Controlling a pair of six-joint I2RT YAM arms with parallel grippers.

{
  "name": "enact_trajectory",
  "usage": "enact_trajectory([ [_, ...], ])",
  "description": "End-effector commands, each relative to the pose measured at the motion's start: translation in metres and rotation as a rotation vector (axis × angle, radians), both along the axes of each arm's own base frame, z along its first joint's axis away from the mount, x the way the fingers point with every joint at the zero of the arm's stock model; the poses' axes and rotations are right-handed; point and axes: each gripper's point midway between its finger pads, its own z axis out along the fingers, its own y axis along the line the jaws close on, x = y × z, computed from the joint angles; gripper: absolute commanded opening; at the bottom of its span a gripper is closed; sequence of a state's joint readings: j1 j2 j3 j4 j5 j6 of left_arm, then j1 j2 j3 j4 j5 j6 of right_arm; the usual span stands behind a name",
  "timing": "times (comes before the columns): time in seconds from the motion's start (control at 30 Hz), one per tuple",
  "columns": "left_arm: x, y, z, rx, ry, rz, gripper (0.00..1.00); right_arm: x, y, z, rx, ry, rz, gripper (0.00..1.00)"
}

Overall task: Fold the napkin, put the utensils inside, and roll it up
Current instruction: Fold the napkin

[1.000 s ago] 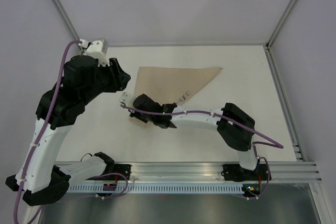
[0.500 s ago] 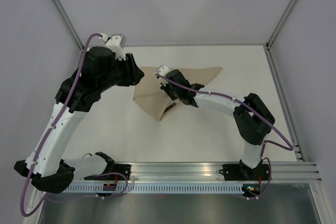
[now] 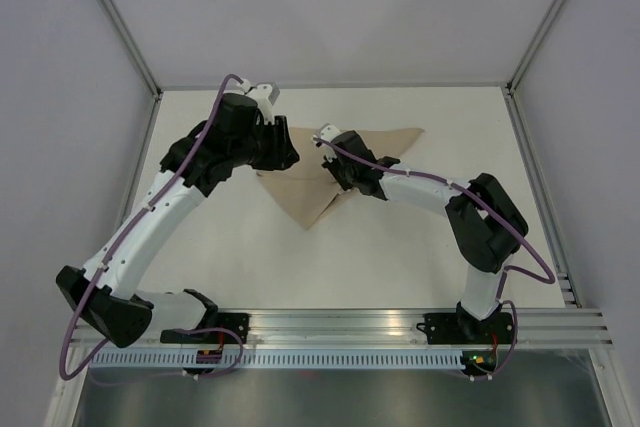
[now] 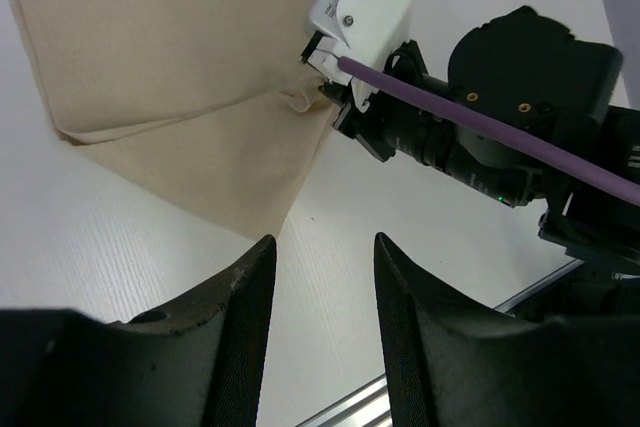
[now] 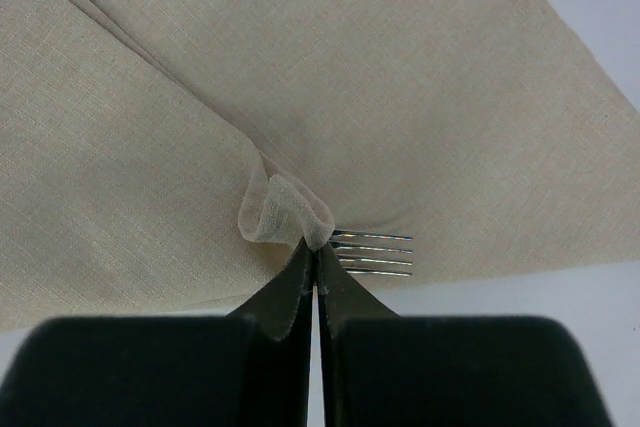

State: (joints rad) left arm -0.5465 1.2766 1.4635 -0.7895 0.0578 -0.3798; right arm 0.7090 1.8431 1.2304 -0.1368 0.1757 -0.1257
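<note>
**Item 1. Napkin** [image 3: 300, 199]. Tan cloth, folded to a triangle. It lies flat on the far middle of the tabletop, with its long edge far and its point towards the near side. One small tuck of the upper layer is raised, near the right-hand sloping edge.

**Item 2. Right gripper** [image 5: 315, 245]. The fingers are pressed together on that raised tuck of napkin, with no gap showing between them. The likely purpose is to lift or draw the top layer over the cutlery.

**Item 3. Utensils** [image 5: 378, 252]. Only a set of fork tines shows, lying just beside the right gripper's tips at the cloth's edge. The handle is hidden, either behind the fingers or under the cloth; I cannot tell which. No other piece can be seen.

**Item 4. Left gripper** [image 4: 320, 257]. The fingers stand apart with nothing between them. It is held above the napkin's far left part, clear of the cloth. It is probably waiting there to pin or take a corner while the other arm works.

**Item 5. Tabletop** [image 3: 420, 237]. White, matte and faintly ribbed. It looks smooth enough for the cloth to slide when pulled, so a second hold on the napkin seems wise.

**Item 6. Surroundings.** Pale plain walls enclose the tabletop on three sides, with metal corner posts [image 3: 120, 22]. An aluminium rail [image 3: 350, 322] at the near edge carries both arm bases. Purple cables [image 4: 480, 122] run along the arms.
</note>
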Motion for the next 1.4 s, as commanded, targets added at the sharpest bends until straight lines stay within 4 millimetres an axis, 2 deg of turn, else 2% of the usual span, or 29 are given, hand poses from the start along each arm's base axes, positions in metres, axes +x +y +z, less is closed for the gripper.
enact_trajectory([
  [0.0, 0.009, -0.016, -0.017, -0.02, 0.01, -0.044, 0.49, 0.002, -0.003, -0.001, 0.022, 0.007, -0.018, 0.04],
  [0.37, 0.024, -0.037, -0.075, -0.008, 0.107, -0.073, 0.48, 0.005, -0.015, -0.012, 0.04, 0.05, -0.053, 0.04],
  [0.53, 0.028, -0.044, -0.108, 0.013, 0.167, -0.079, 0.48, 0.007, -0.023, -0.018, 0.044, 0.074, -0.07, 0.05],
  [0.57, 0.029, -0.045, -0.112, 0.016, 0.172, -0.08, 0.48, 0.007, -0.023, -0.019, 0.049, 0.08, -0.068, 0.09],
  [0.73, 0.033, -0.051, -0.137, 0.031, 0.211, -0.084, 0.48, 0.007, -0.027, -0.022, 0.063, 0.11, -0.076, 0.15],
  [0.8, 0.035, -0.053, -0.146, 0.041, 0.227, -0.086, 0.48, 0.01, -0.03, -0.018, 0.071, 0.113, -0.087, 0.25],
  [0.93, 0.038, -0.059, -0.159, 0.047, 0.245, -0.095, 0.48, 0.017, -0.037, -0.009, 0.102, 0.136, -0.111, 0.36],
  [1.1, 0.04, -0.067, -0.172, 0.051, 0.267, -0.11, 0.48, 0.04, -0.061, 0.015, 0.147, 0.127, -0.184, 0.48],
  [1.13, 0.04, -0.069, -0.174, 0.052, 0.272, -0.114, 0.48, 0.043, -0.064, 0.017, 0.157, 0.136, -0.193, 0.51],
  [1.17, 0.042, -0.072, -0.173, 0.046, 0.267, -0.117, 0.48, 0.05, -0.079, 0.016, 0.153, 0.145, -0.231, 0.52],
  [1.2, 0.043, -0.074, -0.174, 0.045, 0.27, -0.122, 0.48, 0.055, -0.081, 0.021, 0.179, 0.151, -0.225, 0.54],
  [1.33, 0.045, -0.084, -0.181, 0.052, 0.284, -0.14, 0.48, 0.07, -0.11, 0.017, 0.256, 0.215, -0.316, 0.55],
  [1.37, 0.046, -0.085, -0.182, 0.051, 0.283, -0.14, 0.48, 0.074, -0.125, 0.011, 0.277, 0.251, -0.345, 0.55],
])
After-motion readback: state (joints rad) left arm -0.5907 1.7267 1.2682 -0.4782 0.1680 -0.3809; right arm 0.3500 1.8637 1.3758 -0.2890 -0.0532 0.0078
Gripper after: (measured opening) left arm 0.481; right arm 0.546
